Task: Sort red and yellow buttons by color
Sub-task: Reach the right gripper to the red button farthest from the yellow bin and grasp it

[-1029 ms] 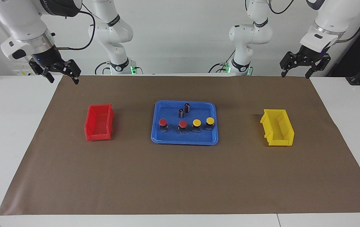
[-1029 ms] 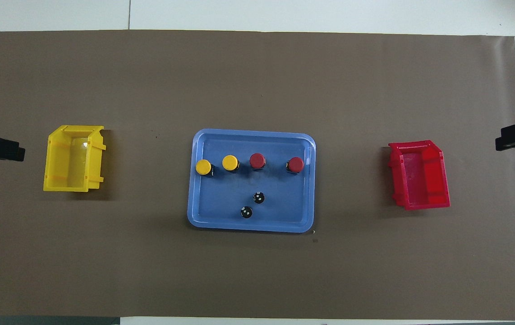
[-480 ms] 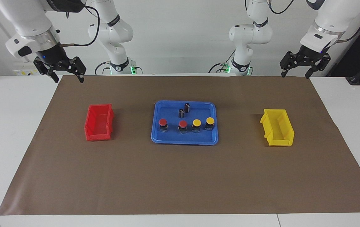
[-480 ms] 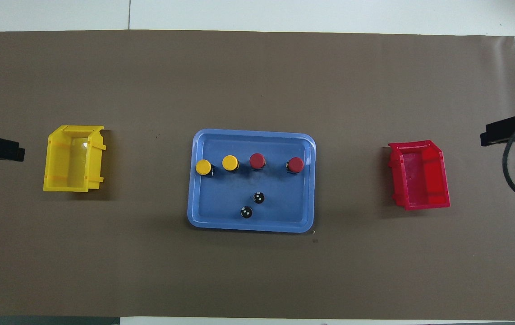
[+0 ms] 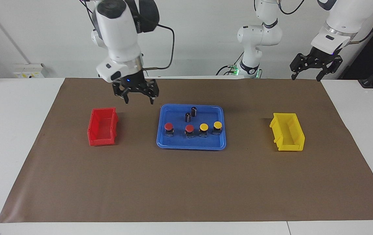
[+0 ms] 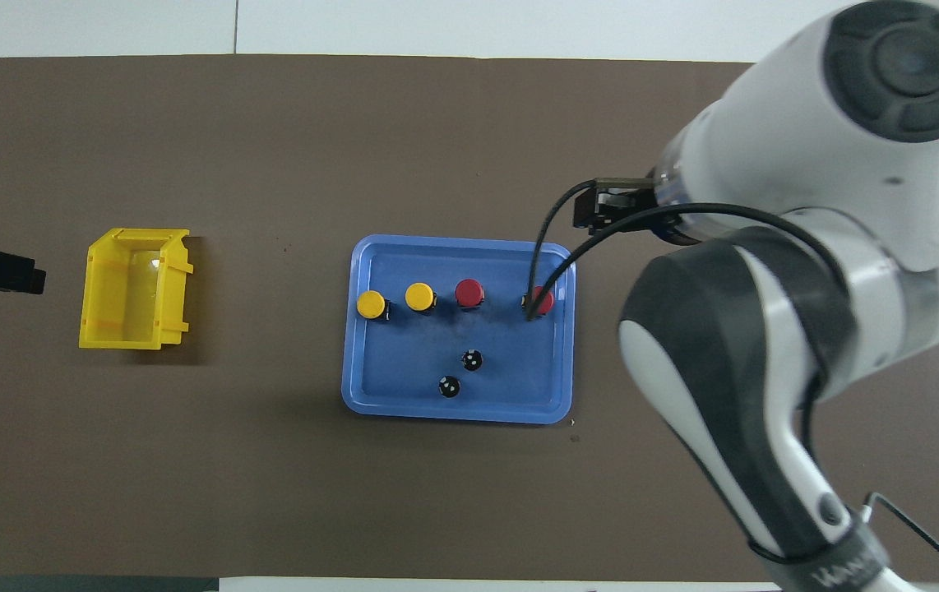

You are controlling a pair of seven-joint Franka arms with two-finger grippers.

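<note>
Two red buttons (image 5: 169,126) (image 5: 189,128) and two yellow buttons (image 5: 203,127) (image 5: 218,124) stand in a row in the blue tray (image 5: 191,147). In the overhead view the yellow caps (image 6: 371,304) (image 6: 419,296) and red caps (image 6: 469,292) (image 6: 541,301) show; a cable crosses the outer red one. My right gripper (image 5: 139,100) is open and empty, up over the mat between the red bin (image 5: 102,126) and the tray. My left gripper (image 5: 305,77) is open and waits near the yellow bin's (image 5: 287,131) end.
Two dark capless cylinders (image 5: 194,111) (image 5: 187,117) stand in the tray, nearer to the robots than the buttons. In the overhead view my right arm hides the red bin; the yellow bin (image 6: 134,288) shows. Brown mat covers the table.
My right arm has swung from the mat's corner by the red bin in toward the tray, and now covers the red bin in the overhead view. The left arm and the buttons have not moved.
</note>
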